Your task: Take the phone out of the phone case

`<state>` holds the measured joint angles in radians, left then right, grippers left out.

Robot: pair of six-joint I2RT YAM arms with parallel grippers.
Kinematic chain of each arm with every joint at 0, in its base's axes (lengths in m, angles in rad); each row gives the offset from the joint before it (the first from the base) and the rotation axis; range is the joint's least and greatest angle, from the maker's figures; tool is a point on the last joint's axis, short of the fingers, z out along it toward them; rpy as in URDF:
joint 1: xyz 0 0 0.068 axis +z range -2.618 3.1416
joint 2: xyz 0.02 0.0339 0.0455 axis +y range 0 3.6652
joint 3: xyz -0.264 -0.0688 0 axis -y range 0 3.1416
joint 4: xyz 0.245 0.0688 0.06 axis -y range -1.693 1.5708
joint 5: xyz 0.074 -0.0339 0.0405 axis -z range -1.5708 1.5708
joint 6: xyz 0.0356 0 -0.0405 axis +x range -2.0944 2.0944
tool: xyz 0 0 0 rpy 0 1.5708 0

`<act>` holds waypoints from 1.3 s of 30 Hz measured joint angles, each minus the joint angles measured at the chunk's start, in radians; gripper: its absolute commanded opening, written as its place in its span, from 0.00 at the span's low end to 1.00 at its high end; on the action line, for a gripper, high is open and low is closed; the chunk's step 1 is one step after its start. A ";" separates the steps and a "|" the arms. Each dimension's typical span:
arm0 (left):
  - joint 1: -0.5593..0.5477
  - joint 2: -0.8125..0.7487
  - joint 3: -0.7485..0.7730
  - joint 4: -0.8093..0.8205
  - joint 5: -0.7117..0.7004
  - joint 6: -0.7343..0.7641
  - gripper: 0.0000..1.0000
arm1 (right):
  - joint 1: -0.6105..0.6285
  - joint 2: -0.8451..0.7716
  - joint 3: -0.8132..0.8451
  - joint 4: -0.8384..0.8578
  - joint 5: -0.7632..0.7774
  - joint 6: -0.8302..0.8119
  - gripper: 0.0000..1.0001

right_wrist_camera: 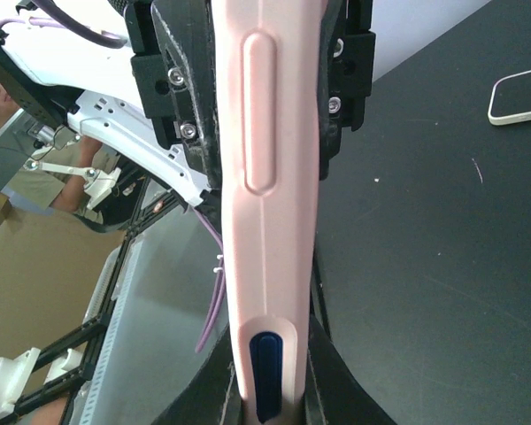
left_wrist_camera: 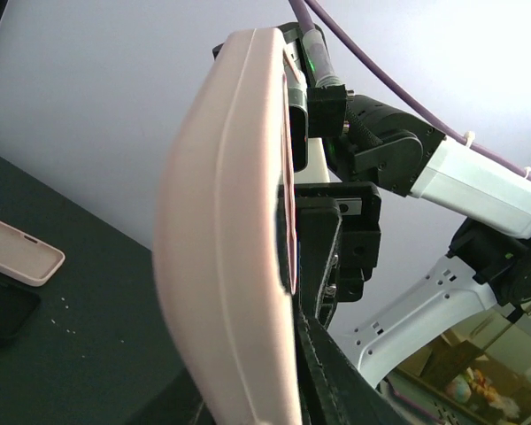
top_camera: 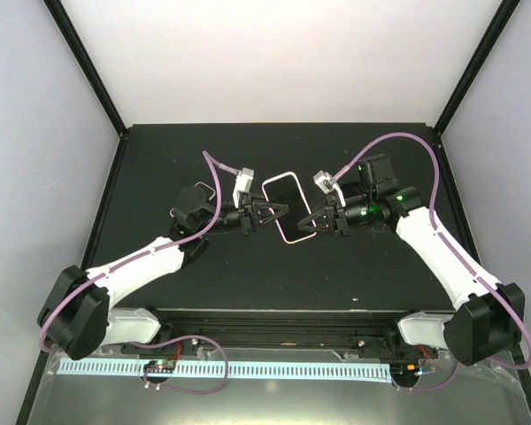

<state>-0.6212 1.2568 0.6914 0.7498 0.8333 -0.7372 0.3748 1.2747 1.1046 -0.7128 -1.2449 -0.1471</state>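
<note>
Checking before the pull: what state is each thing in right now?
phone: inside the phone case.
phone case: held in the air from both sides.
left gripper: shut on the phone case.
right gripper: shut on the phone case.
spare case: lying flat.

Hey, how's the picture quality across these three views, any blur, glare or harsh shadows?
Top external: even light, no hard shadows; the phone case is small but sharp against the dark table. Left wrist: the case fills the frame, too close, and looks soft. Right wrist: its edge is crisp, the background slightly blurred.
</note>
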 measured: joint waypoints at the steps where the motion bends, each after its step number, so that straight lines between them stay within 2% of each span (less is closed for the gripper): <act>1: 0.000 0.000 0.000 0.000 -0.004 0.000 0.14 | 0.000 0.000 -0.001 0.003 -0.003 0.000 0.01; 4: 0.000 0.002 0.003 -0.001 -0.005 -0.008 0.11 | 0.000 0.000 -0.004 0.015 -0.003 -0.006 0.04; 9: 0.006 0.002 0.007 -0.009 -0.002 -0.008 0.07 | 0.001 -0.002 -0.003 0.017 0.013 -0.029 0.33; 14: 0.024 -0.010 0.007 -0.103 0.022 0.034 0.05 | 0.000 -0.001 0.048 -0.130 0.070 -0.177 0.44; 16: 0.036 -0.035 0.022 -0.189 0.056 0.090 0.02 | 0.001 0.002 0.087 -0.221 0.101 -0.288 0.46; 20: 0.061 -0.075 0.124 -0.462 0.121 0.272 0.02 | 0.001 -0.002 0.108 -0.350 0.143 -0.502 0.46; 25: 0.072 -0.117 0.161 -0.598 0.216 0.388 0.02 | 0.023 -0.002 0.093 -0.426 0.201 -0.647 0.44; 30: 0.071 -0.110 0.158 -0.605 0.292 0.382 0.02 | 0.076 -0.022 0.072 -0.408 0.230 -0.662 0.42; 39: 0.071 -0.104 0.135 -0.470 0.325 0.251 0.02 | 0.167 -0.063 0.056 -0.327 0.265 -0.628 0.32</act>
<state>-0.5499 1.1530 0.8265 0.2794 1.1587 -0.4866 0.5415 1.2121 1.1603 -1.0393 -0.9802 -0.7746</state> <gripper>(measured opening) 0.134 0.358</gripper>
